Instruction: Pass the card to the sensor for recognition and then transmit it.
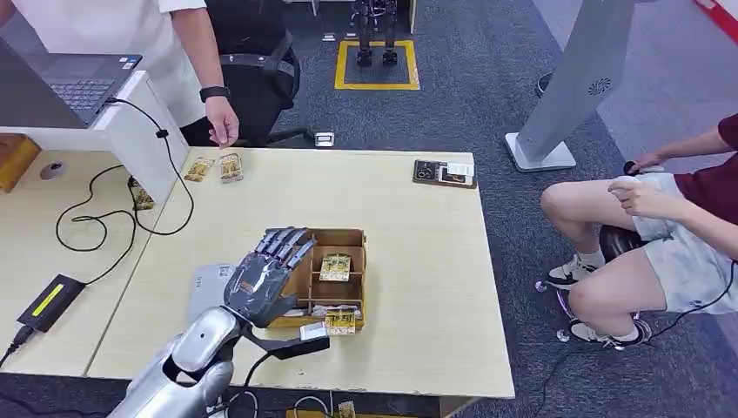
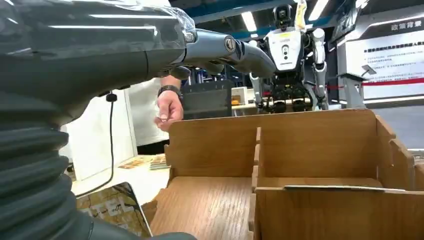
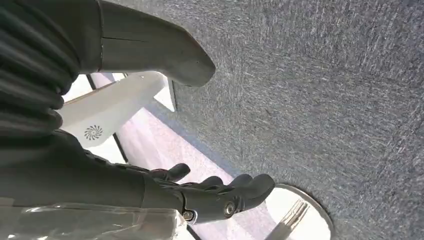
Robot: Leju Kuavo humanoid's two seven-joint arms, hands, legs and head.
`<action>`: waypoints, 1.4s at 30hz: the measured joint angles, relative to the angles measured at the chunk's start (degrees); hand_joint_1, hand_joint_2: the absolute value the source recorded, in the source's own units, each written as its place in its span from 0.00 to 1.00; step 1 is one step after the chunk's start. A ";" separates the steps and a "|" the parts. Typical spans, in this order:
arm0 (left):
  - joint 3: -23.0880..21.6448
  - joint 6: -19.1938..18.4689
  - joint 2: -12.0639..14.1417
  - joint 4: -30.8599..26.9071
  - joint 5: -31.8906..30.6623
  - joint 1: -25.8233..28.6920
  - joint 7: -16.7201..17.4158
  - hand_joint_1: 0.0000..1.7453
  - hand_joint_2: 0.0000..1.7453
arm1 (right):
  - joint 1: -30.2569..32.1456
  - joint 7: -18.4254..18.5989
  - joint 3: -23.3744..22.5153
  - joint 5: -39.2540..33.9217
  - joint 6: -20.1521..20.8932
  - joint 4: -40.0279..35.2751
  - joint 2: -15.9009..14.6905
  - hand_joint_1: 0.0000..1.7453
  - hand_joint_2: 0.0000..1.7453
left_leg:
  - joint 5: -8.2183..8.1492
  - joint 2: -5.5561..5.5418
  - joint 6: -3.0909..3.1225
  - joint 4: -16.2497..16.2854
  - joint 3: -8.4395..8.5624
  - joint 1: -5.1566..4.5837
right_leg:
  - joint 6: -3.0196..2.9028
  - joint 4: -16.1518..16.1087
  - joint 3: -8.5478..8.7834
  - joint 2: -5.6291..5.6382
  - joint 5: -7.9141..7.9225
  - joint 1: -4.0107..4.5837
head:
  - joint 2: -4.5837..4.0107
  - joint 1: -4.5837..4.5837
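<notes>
Left hand (image 1: 265, 274) hovers over the wooden box (image 1: 346, 239) near the bench (image 1: 418, 287) front edge, fingers spread, holding nothing. Cards (image 1: 335, 266) sit inside the box's compartments. Right hand (image 3: 220, 192) hangs above carpet, looks empty, fingers loosely apart I think.

The white wall board (image 2: 387, 55) carries Chinese characters too small to read.

**Table layout**

A wooden tray (image 1: 352, 237) sits near the table's (image 1: 418, 287) front edge, cards (image 1: 335, 266) in its compartments. The left hand (image 1: 265, 277) hangs over its left side. More cards (image 1: 216, 167) lie at the far left corner, a sensor (image 1: 445, 172) far right.
</notes>
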 joint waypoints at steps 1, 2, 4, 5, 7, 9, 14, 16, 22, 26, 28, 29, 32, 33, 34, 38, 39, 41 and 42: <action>0.00 -0.29 0.13 0.07 -0.07 -0.13 0.07 0.00 1.00 | -0.01 0.11 0.00 0.00 0.00 0.00 0.00 0.00 1.00 | 0.00 0.00 0.00 0.00 0.01 0.00 | 0.00 0.00 0.00 0.00 0.00 0.00 | 0.00 0.02; 0.00 -0.68 0.24 0.13 -0.18 -0.30 0.13 0.00 1.00 | 0.00 0.22 0.00 0.00 0.00 -0.07 0.00 0.00 1.00 | 0.00 0.01 0.00 0.00 0.03 0.00 | 0.00 0.00 0.01 0.01 0.00 0.00 | 0.00 0.00; 0.00 -1.19 0.31 0.31 0.42 -0.49 -0.02 0.00 1.00 | 0.01 0.22 0.00 0.00 0.00 -0.07 0.00 0.00 1.00 | 0.00 0.01 0.00 -0.01 0.05 0.00 | 0.00 0.00 0.03 0.01 0.00 0.00 | 0.00 0.02; 0.00 -1.62 0.40 0.40 1.46 -0.58 -0.50 0.00 1.00 | 0.04 0.22 0.00 0.00 0.00 -0.11 0.00 0.00 1.00 | 0.01 0.00 -0.01 -0.01 0.06 0.00 | 0.00 0.00 0.05 0.01 0.00 0.00 | 0.00 0.00; 0.00 -2.48 0.75 0.40 3.13 -0.86 -1.47 0.00 1.00 | 0.17 0.11 -0.07 0.00 -0.05 -0.31 0.00 0.00 1.00 | 0.02 0.00 -0.03 -0.01 0.06 0.00 | 0.00 0.00 0.05 0.01 0.00 0.00 | 0.00 0.00; 0.00 -3.17 1.07 0.40 4.33 -1.09 -2.23 0.00 1.00 | 0.25 -0.06 -0.11 0.00 -0.07 -0.39 0.00 0.00 1.00 | 0.02 0.01 -0.03 -0.02 0.07 0.00 | 0.00 0.01 0.06 0.03 0.00 0.00 | 0.00 0.02; 0.00 -3.63 1.40 0.40 5.49 -1.20 -2.45 0.00 1.00 | 0.30 -0.06 -0.31 0.00 -0.09 -0.44 0.00 0.00 1.00 | 0.02 0.01 -0.03 -0.02 0.07 0.00 | -0.01 0.01 0.06 0.03 0.00 0.00 | 0.00 0.00; 0.00 -4.64 1.97 0.40 7.26 -1.41 -3.56 0.00 1.00 | 0.31 -0.06 -0.39 0.00 -0.15 -0.44 0.00 0.00 1.00 | 0.02 0.01 -0.03 -0.02 0.08 0.00 | -0.01 0.01 0.06 0.02 0.00 0.00 | 0.00 0.00; -0.02 -7.48 5.15 -0.54 11.62 -1.00 -5.22 0.00 1.00 | 0.41 -0.28 -0.98 0.00 -0.44 -0.44 0.00 0.00 1.00 | 0.02 0.05 -0.04 -0.03 0.12 0.01 | -0.01 0.02 0.05 0.08 0.00 0.00 | 0.00 -0.02; -0.02 -7.61 7.04 -1.88 12.37 -0.35 -5.24 0.00 1.00 | 0.70 -0.37 -1.25 0.00 -0.55 -0.44 0.00 0.00 1.00 | 0.03 -0.03 -0.04 -0.03 0.06 0.01 | 0.00 0.02 0.08 -0.06 -0.01 0.01 | 0.00 0.00; -0.02 -7.61 7.48 -2.38 12.39 -0.13 -5.24 0.00 1.00 | 0.73 -0.37 -1.25 0.00 -0.55 -0.44 0.00 0.00 1.00 | 0.02 -0.01 -0.04 -0.03 0.06 0.00 | 0.00 0.01 0.07 -0.02 -0.01 0.00 | 0.00 -0.02; -0.02 -7.63 7.72 -2.56 12.39 -0.07 -5.24 0.00 1.00 | 0.76 -0.37 -1.25 0.00 -0.55 -0.44 0.00 0.00 1.00 | 0.02 -0.01 -0.04 -0.03 0.06 0.00 | 0.00 0.01 0.07 -0.02 -0.01 0.00 | 0.00 0.00; -0.02 -7.66 8.18 -3.01 12.39 0.09 -5.24 0.00 1.00 | 0.80 -0.37 -1.33 0.00 -0.55 -0.44 0.00 0.00 1.00 | 0.02 -0.02 -0.03 -0.03 0.05 0.00 | 0.00 0.01 0.07 -0.03 -0.01 0.00 | 0.00 -0.02; -0.02 -7.65 8.33 -3.17 12.39 0.17 -5.24 0.00 1.00 | 0.80 -0.37 -1.38 0.00 -0.57 -0.44 0.00 0.00 1.00 | 0.02 -0.02 -0.04 -0.03 0.06 0.00 | -0.01 0.01 0.06 -0.03 -0.01 0.00 | 0.00 -0.02; -0.02 -7.61 8.50 -3.56 12.43 0.30 -5.24 0.00 1.00 | 0.81 -0.37 -1.42 0.00 -0.57 -0.44 0.00 0.00 1.00 | 0.02 -0.01 -0.04 -0.03 0.05 0.01 | -0.01 0.01 0.06 -0.02 -0.01 0.00 | 0.00 -0.02; -0.02 -7.54 9.90 -5.79 12.74 1.52 -5.16 0.00 1.00 | 0.91 -0.39 -1.97 0.00 -0.59 -0.46 0.00 0.00 1.00 | 0.02 -0.01 -0.04 -0.03 0.04 0.01 | -0.01 0.02 0.03 -0.02 -0.02 0.01 | 0.00 -0.02; -0.02 -7.54 10.25 -6.38 12.78 1.86 -5.07 0.00 1.00 | 0.92 -0.39 -2.12 0.00 -0.59 -0.46 0.00 0.00 1.00 | 0.02 -0.01 -0.04 -0.03 0.03 0.01 | -0.01 0.02 0.03 -0.02 -0.02 0.01 | 0.00 0.00; -0.02 -7.59 10.89 -7.38 12.89 2.39 -4.94 0.00 1.00 | 0.95 -0.57 -2.30 0.00 -0.57 -0.57 0.00 0.00 1.00 | 0.02 -0.01 -0.04 -0.03 0.02 0.01 | -0.01 0.02 0.03 -0.02 -0.02 0.01 | 0.00 0.00; -0.02 -7.59 11.24 -7.78 12.89 2.60 -4.87 0.00 1.00 | 0.97 -0.59 -2.43 0.00 -0.57 -0.68 0.00 0.00 1.00 | 0.02 -0.01 -0.04 -0.03 0.02 0.01 | -0.01 0.01 0.02 -0.02 -0.02 0.00 | 0.00 0.00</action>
